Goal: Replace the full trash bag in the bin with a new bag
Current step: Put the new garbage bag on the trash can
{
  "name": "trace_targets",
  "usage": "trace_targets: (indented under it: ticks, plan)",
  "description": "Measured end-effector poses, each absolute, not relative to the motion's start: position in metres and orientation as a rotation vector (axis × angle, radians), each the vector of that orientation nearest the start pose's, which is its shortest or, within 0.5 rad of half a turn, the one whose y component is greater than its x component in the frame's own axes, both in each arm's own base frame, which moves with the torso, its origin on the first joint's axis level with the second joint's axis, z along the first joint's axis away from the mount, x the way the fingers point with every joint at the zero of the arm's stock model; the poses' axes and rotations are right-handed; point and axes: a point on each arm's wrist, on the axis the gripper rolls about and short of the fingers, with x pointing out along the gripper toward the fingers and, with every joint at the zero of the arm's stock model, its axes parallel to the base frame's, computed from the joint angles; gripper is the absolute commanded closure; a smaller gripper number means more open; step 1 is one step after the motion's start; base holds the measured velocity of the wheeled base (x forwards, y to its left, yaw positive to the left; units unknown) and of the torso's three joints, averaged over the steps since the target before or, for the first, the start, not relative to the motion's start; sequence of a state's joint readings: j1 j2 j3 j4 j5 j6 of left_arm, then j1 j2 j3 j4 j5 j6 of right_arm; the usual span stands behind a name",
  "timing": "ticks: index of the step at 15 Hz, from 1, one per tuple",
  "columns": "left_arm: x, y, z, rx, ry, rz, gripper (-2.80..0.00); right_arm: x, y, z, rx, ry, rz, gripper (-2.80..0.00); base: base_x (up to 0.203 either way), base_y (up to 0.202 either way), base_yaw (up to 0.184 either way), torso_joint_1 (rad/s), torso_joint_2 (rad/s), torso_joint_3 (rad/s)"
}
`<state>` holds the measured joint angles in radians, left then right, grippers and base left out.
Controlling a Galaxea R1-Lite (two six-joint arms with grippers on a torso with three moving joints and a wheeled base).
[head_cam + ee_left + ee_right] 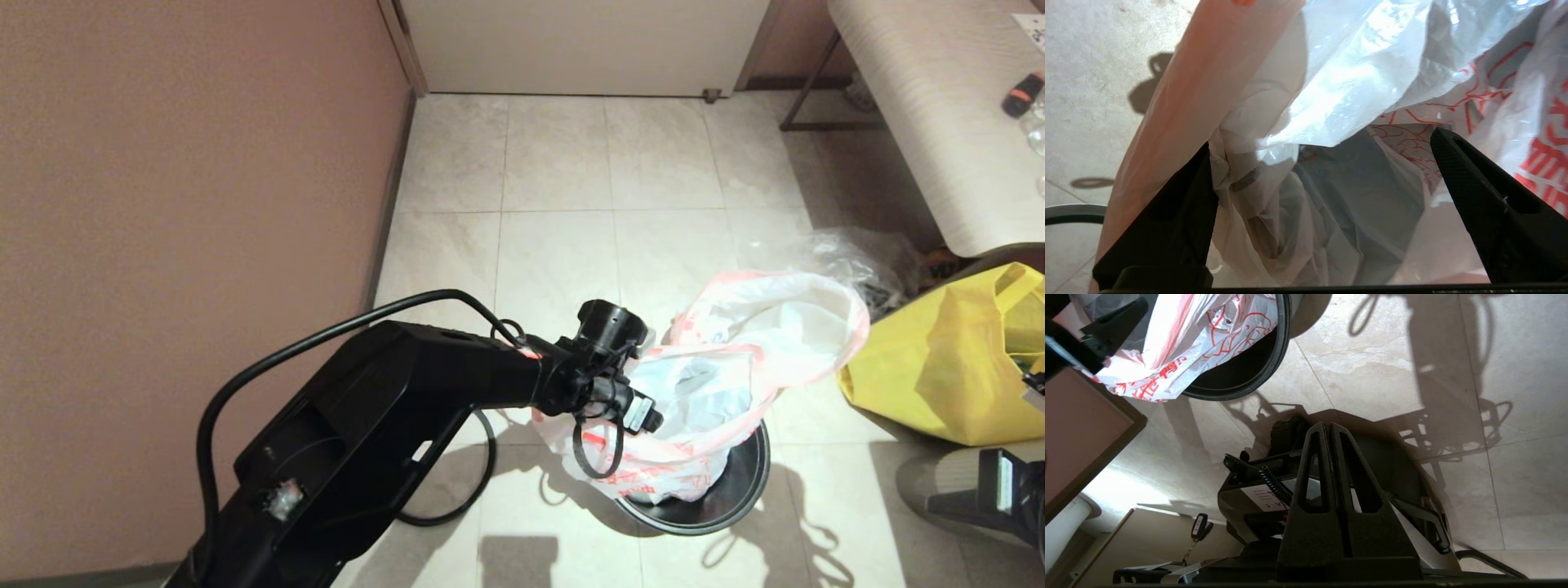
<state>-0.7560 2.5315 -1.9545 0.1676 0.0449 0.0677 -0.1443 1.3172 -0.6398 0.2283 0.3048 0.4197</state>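
So the new bag [735,359] is sitting in the bin [735,498], which stands on the tiled floor [555,163] a bit in front of the robot. The bag's only partly in: its lower end goes down into the bin and the rest billows up and out, leaning back and slightly to the right in the head view, mouth gaping upward. The pink rim band runs round the top and the red print shows on the side draped over the near-left edge of the bin. No bottles show through the film, just crumpled plastic and the dark bin inside.

The left gripper [1323,163] is right at the bag's near-left side, poking down into the opening. Its jaws are spread wide, one finger [1167,212] behind the pink band and the other against the printed film, not pinching anything that I can see.

The right gripper [1329,433] is parked low at the right, well apart from the bin, jaws pressed together and holding nothing.

Off to the right there's a big yellow bag [939,367] and a crumpled clear bag [849,253] behind the new one, beside a bench [922,106].
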Motion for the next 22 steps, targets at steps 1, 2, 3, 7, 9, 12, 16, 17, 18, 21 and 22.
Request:
trace_targets:
  ticks: [1,2,3,7,9,12,16,17,18,21,22]
  plan:
    - [0.374,-0.347,0.065,0.362,0.679,-0.684,0.0,0.17,-0.018,0.16,0.595,0.906,-0.031,0.0,0.0,0.0,0.0,0.0,0.0,0.0]
    - [0.377,-0.346,0.06,0.369,0.676,-0.657,0.0,0.17,-0.018,0.161,0.595,0.9,-0.027,0.0,0.0,0.0,0.0,0.0,0.0,0.0]
    - [0.38,-0.345,0.056,0.378,0.668,-0.629,0.0,0.171,-0.018,0.161,0.595,0.893,-0.022,0.0,0.0,0.0,0.0,0.0,0.0,0.0]
    - [0.381,-0.346,0.046,0.432,0.664,-0.584,0.0,0.17,-0.018,0.16,0.6,0.897,-0.014,0.0,0.0,0.0,0.0,0.0,0.0,0.0]
    - [0.38,-0.347,0.044,0.435,0.668,-0.582,0.0,0.17,-0.018,0.16,0.602,0.898,-0.015,0.0,0.0,0.0,0.0,0.0,0.0,0.0]
    - [0.378,-0.344,0.038,0.433,0.699,-0.552,0.0,0.171,-0.017,0.161,0.592,0.893,0.001,0.0,0.0,0.0,0.0,0.0,0.0,0.0]
    - [0.357,-0.318,0.031,0.355,0.825,-0.326,0.0,0.169,-0.005,0.169,0.525,0.875,0.078,0.0,0.0,0.0,0.0,0.0,0.0,0.0]
    - [0.35,-0.311,0.032,0.325,0.838,-0.25,0.0,0.17,-0.001,0.171,0.512,0.87,0.1,0.0,0.0,0.0,0.0,0.0,0.0,0.0]
    - [0.343,-0.305,0.034,0.28,0.839,-0.16,0.0,0.172,0.004,0.175,0.497,0.865,0.129,0.0,0.0,0.0,0.0,0.0,0.0,0.0]
    - [0.327,-0.298,0.036,0.164,0.785,0.067,0.0,0.191,0.022,0.189,0.441,0.834,0.209,0.0,0.0,0.0,0.0,0.0,0.0,0.0]
    - [0.325,-0.298,0.037,0.13,0.768,0.106,0.0,0.201,0.03,0.192,0.409,0.819,0.231,0.0,0.0,0.0,0.0,0.0,0.0,0.0]
